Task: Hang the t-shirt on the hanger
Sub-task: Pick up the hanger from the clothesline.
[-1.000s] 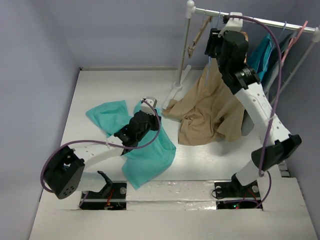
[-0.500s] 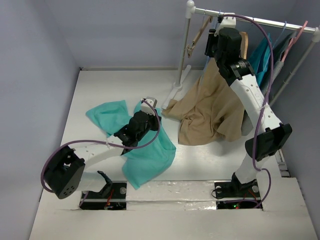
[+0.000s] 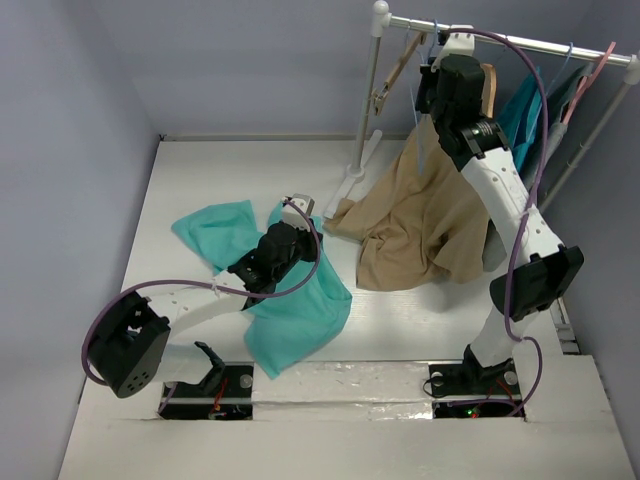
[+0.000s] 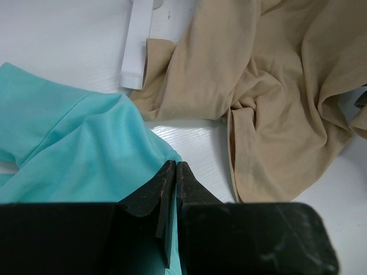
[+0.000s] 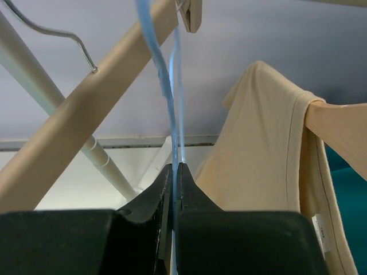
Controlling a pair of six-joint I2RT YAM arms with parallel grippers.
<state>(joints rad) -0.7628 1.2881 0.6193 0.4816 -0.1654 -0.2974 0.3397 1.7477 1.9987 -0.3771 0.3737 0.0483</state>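
Right pincer [image 5: 174, 167] clamped on hanger [image 5: 165, 80], left pincer [image 4: 175, 165] pinching t-shirt [image 4: 86, 154], tan top [image 4: 275, 86] draped just beside

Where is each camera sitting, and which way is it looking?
Top: high behind the arms, looking down at the table; left arm and right arm show.
Left wrist: low over the table, facing the tan top; left gripper shut on the t-shirt.
Right wrist: up at the rack, facing the back wall; right gripper shut on the hanger.
Shared: all three see the tan top.
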